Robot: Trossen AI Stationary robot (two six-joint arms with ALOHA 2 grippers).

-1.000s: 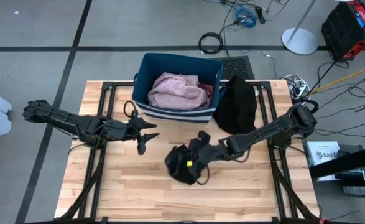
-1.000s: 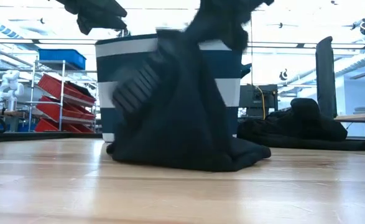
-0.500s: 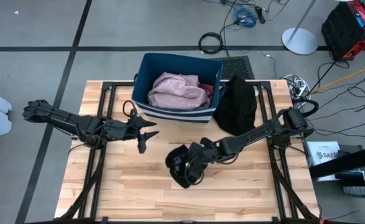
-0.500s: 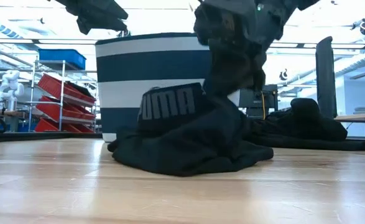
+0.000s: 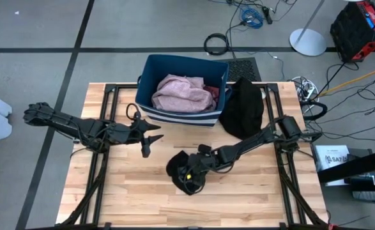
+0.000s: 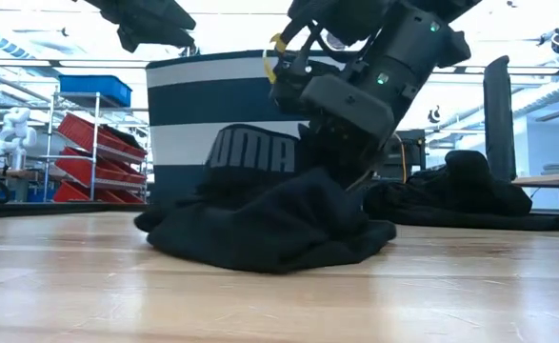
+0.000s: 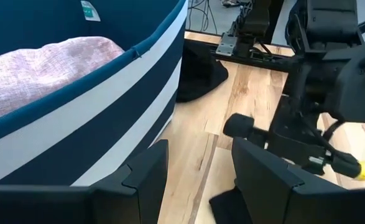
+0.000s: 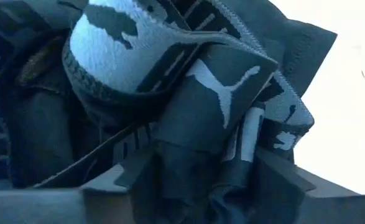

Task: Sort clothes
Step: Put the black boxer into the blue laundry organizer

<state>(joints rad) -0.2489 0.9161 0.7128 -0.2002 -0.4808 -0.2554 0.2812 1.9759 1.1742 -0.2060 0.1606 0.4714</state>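
Right hand [image 5: 188, 174] lower, on black garment [image 5: 177, 165]

The bench [image 5: 142, 191] carries a bin [image 5: 174, 115] at the middle of its far edge, with a garment [image 5: 182, 92] lying inside it. Just right of the bin, a second garment [image 5: 243, 108] lies heaped on the bench. Nearer the front, around the middle, a third garment [image 5: 182, 172] lies crumpled, and the right end effector [image 5: 197, 167] sits on top of it. The left end effector [image 5: 150, 135] hangs over the bench left of centre, in front of the bin's left corner, apart from the crumpled garment.
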